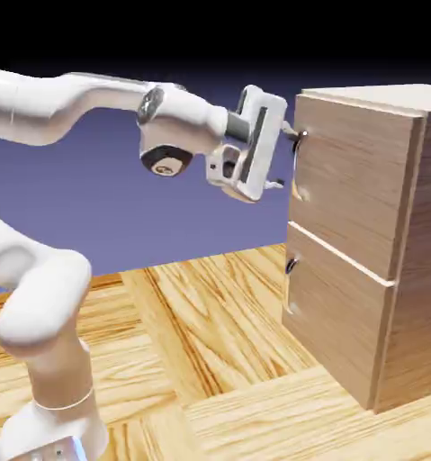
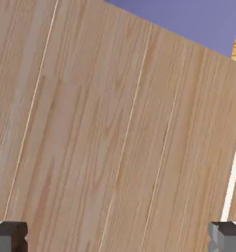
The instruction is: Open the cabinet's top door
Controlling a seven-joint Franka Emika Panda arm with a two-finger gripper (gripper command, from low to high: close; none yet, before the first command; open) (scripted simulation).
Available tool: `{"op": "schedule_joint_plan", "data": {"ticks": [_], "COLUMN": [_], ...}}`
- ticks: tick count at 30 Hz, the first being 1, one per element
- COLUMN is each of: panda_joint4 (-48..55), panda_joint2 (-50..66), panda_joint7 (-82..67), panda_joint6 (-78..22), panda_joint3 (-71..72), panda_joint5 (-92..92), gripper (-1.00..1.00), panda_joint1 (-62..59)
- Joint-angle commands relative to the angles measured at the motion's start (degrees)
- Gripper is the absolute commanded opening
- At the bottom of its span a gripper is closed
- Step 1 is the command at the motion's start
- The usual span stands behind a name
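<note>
Two claw [image 1: 286, 159] fingertips spread wide, empty, level at closed top door [image 1: 349, 185], by its handle [image 1: 299, 162].

Cabinet [image 1: 367, 234] stands on the table [image 1: 219, 360], at the exterior view's right. Top door [image 1: 349, 185] sits above the shorter lower panel [image 1: 336, 324] — gripper [image 1: 289, 158] just in front of the top door's handle [image 1: 297, 162], arm [image 1: 93, 108] reaching from the left.

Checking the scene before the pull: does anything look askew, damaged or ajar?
Nothing stands out. The light-wood cabinet stands upright, its taller top door flush and shut, with the white arm's open gripper at the curved silver handle.
</note>
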Motion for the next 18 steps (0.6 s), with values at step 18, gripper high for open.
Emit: {"op": "schedule_joint_plan", "data": {"ticks": [18], "panda_joint4": [7.2], "panda_joint2": [-8.9], "panda_joint7": [20.6], "panda_joint6": [-2.2], "panda_joint3": [19.0], "panda_joint5": [44.9], "gripper": [0.0], "panda_joint1": [-16.1]}}
